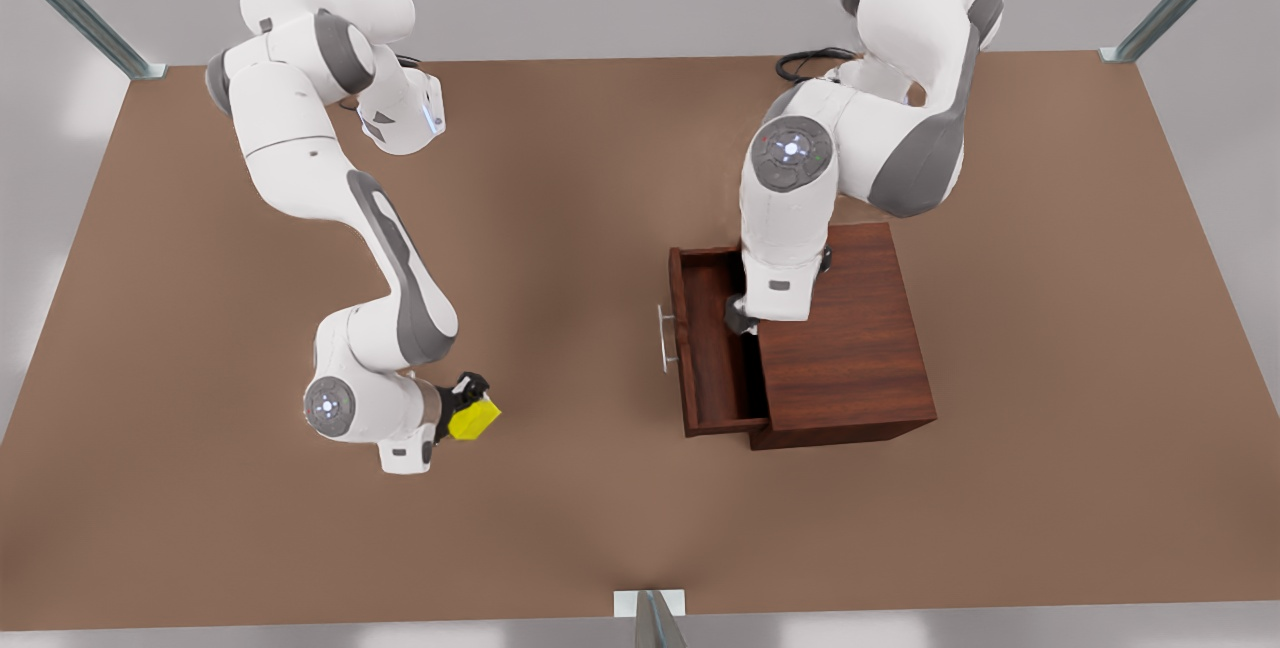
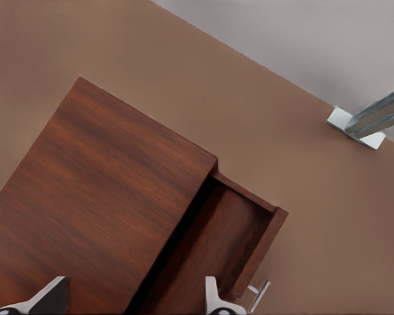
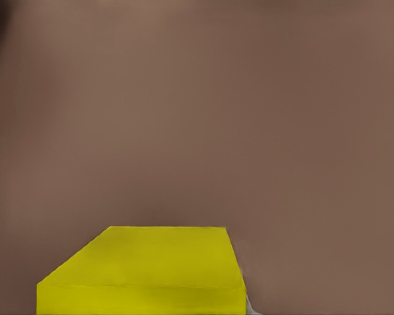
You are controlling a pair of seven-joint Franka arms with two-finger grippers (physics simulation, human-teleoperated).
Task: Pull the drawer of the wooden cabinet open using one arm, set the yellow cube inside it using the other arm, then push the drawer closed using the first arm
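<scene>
The wooden cabinet (image 1: 850, 338) (image 2: 105, 210) stands on the front view's right, and its drawer (image 1: 710, 348) (image 2: 223, 243) is pulled out toward the front view's left. The silver handle (image 1: 664, 338) (image 2: 259, 295) is on the drawer's front. My left gripper (image 1: 742, 316) (image 2: 131, 303) hangs open above the seam between cabinet and drawer, holding nothing. On the front view's left, my right gripper (image 1: 468, 406) is shut on the yellow cube (image 1: 476, 420) (image 3: 144, 269), which sits tilted between the fingers, well away from the drawer.
The brown table (image 1: 600, 228) has open room between the two arms. Metal frame posts stand at its corners (image 1: 120, 53) (image 2: 371, 121), and a bracket (image 1: 648, 608) sits at the near edge. A black cable (image 1: 810, 60) lies behind the left arm's base.
</scene>
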